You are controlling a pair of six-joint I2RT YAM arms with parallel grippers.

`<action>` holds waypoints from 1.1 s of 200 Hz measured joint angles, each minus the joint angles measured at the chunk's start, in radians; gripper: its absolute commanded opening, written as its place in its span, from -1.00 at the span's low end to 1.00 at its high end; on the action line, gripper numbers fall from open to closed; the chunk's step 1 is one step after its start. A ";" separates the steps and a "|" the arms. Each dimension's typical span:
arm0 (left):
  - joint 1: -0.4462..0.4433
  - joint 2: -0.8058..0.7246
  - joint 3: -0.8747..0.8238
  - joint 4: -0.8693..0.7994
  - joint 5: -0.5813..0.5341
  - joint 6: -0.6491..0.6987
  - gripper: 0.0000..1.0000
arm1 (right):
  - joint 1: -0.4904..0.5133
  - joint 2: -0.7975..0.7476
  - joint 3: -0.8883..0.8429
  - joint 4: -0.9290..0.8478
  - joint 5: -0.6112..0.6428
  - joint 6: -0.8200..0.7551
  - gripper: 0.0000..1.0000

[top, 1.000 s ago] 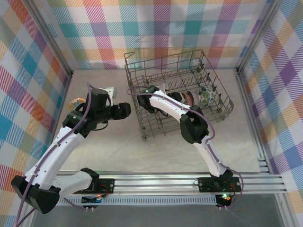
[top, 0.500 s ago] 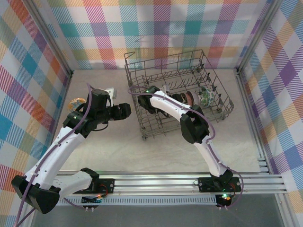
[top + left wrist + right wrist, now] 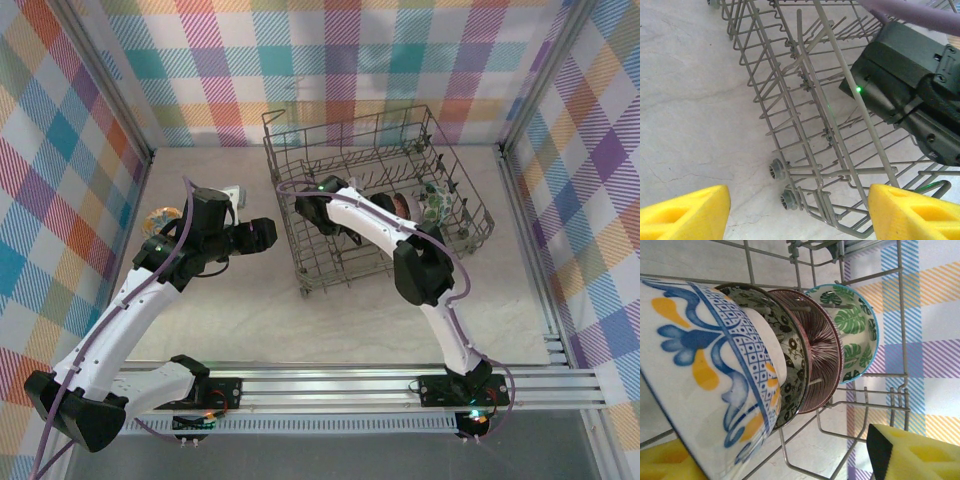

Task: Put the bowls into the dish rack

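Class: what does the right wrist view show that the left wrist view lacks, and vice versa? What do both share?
Right wrist, not left wrist: four round ceramic bowls on edge: white blue-and-yellow bowl nearest, dark floral bowl, maroon ribbed bowl, green-leaf bowl. Left wrist, not right wrist: the grey wire dish rack's wheels and the right arm's black wrist with a green light. Both: the rack; open yellow foam fingers, of left gripper or right gripper.

Dish rack [image 3: 345, 135] sits on counter [image 3: 250, 310], far centre-right. Inside it: four bowls [image 3: 822, 355] on edge, one close row running left to right. Loose bowl [image 3: 160, 216] on counter at left edge, well apart from rack. Left hand [image 3: 265, 233] between them, just left of rack.
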 measured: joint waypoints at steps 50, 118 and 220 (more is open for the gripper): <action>0.000 0.014 0.000 -0.002 0.000 -0.013 0.46 | 0.010 -0.107 -0.120 0.128 -0.087 -0.089 0.75; 0.000 0.025 0.000 -0.004 -0.003 -0.039 0.47 | 0.020 -0.159 -0.190 0.251 -0.169 -0.162 0.79; 0.371 0.080 0.039 -0.145 0.015 0.008 0.62 | 0.024 -0.578 -0.502 0.587 -0.402 -0.331 0.92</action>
